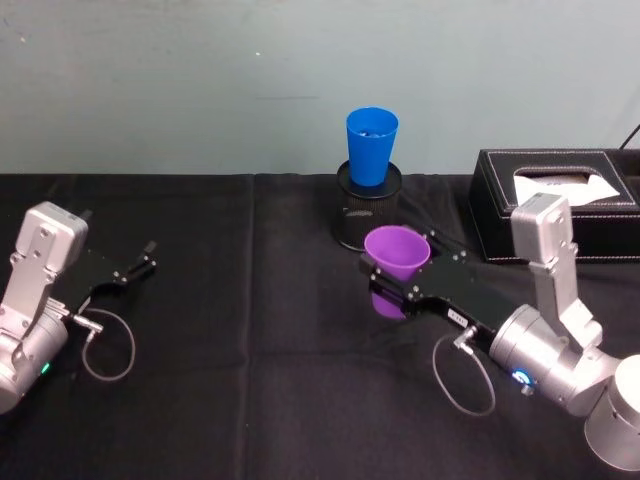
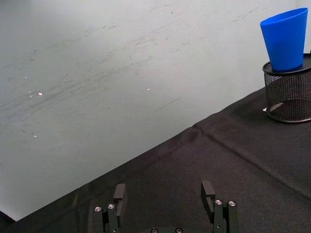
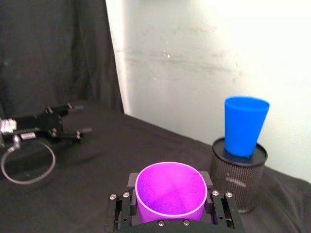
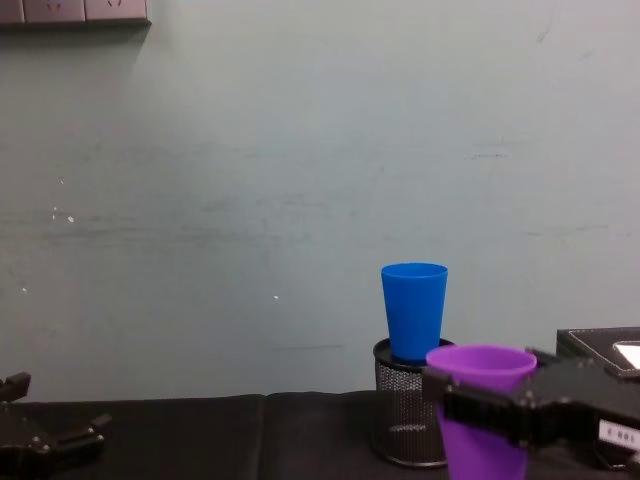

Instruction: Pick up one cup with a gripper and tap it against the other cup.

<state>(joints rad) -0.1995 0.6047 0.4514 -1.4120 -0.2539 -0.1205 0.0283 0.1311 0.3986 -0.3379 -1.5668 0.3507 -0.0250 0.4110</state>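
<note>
The purple cup point(image 1: 396, 256) is upright and lifted off the table, with my right gripper point(image 1: 392, 281) shut around its body; it also shows as the purple cup point(image 3: 170, 189) and the purple cup point(image 4: 480, 400). The blue cup point(image 1: 371, 146) stands upright on an upturned black wire-mesh pen holder point(image 1: 368, 212) at the back, a little beyond and left of the purple cup, apart from it. The blue cup point(image 3: 244, 125) and the blue cup point(image 4: 414, 310) stay untouched. My left gripper point(image 1: 140, 263) rests open at the table's left, its fingers point(image 2: 209, 193) holding nothing.
A black tissue box point(image 1: 555, 203) sits at the back right, close behind my right arm. The black cloth table point(image 1: 250, 350) ends at a pale wall point(image 1: 200, 80) behind the pen holder. Loose cables loop beside both wrists.
</note>
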